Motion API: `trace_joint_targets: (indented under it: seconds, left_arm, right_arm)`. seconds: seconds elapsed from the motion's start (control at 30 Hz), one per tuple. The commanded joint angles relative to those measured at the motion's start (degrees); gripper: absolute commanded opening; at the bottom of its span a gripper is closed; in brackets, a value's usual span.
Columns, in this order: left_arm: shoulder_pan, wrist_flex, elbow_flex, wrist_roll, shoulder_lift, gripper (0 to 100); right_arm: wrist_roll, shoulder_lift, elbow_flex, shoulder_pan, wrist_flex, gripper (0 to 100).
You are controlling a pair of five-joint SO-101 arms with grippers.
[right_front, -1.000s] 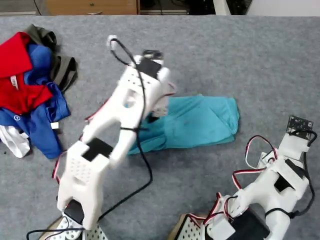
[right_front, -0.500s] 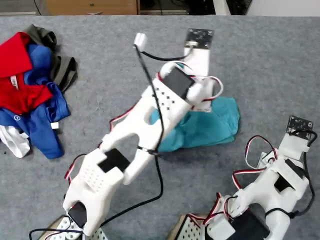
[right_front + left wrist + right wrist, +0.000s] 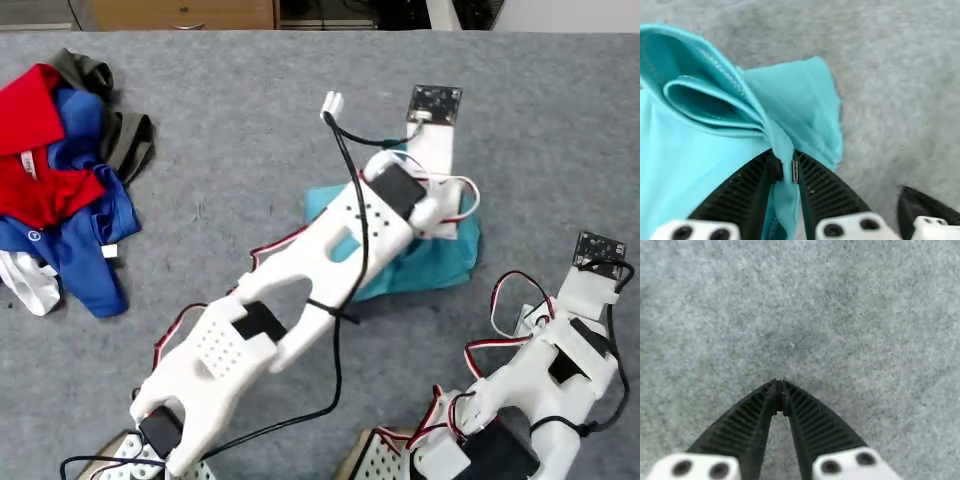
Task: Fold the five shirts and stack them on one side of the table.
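A teal shirt (image 3: 428,262) lies partly folded right of the table's middle, and the left arm stretches over it. My left gripper (image 3: 784,170) is shut on a fold of the teal shirt (image 3: 715,135), lifted a little above the grey cloth. At the left edge of the table lies a heap of shirts (image 3: 60,180): red, blue, dark olive and white. My right gripper (image 3: 781,399) is shut with nothing in it, over bare grey cloth. The right arm (image 3: 560,350) sits folded at the front right.
The table is covered in grey felt (image 3: 560,130). Cables (image 3: 335,300) trail along the left arm. Wooden furniture (image 3: 180,12) stands behind the far edge. Bare felt lies at the far right and between the heap and the teal shirt.
The left arm has swung right across the teal shirt, dragging its left part over onto the right part, so the shirt is now shorter. The right arm has not moved.
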Motion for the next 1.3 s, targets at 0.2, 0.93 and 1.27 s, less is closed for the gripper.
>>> trace_joint_targets:
  seconds: [0.2,0.93,1.27]
  left_arm:
    - [3.78,-11.78,-3.25,1.41,1.45,2]
    - [2.9,-7.38,-8.18,1.41,4.35,20]
    - [-14.42,19.69,-26.37,0.97,4.97,2]
  right_arm:
    - [-0.53,-1.98,-0.75,-0.48,-1.14,0.5]
    - [-0.44,-1.98,-0.75,-0.66,-1.14,0.5]
    - [5.89,-2.42,-12.09,-6.55,18.81,0.5]
